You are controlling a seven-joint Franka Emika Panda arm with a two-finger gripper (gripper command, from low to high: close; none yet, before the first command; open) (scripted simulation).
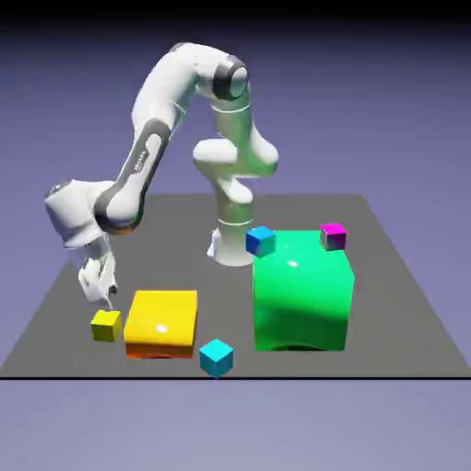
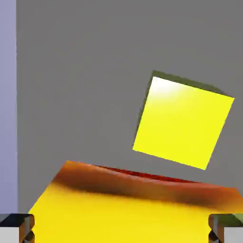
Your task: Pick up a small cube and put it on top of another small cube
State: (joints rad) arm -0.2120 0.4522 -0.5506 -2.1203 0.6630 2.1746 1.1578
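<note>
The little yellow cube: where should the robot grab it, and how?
I'd come straight down on the small yellow cube and pinch two opposite upright sides. Its top is flat and faces up. The hand should probably turn a bit first, because the cube looks twisted against its fingers.

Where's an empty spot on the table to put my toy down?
Bare table lies in front of the robot's base, left of the green block. It's crowded around the yellow cube and yellow-orange block.
</note>
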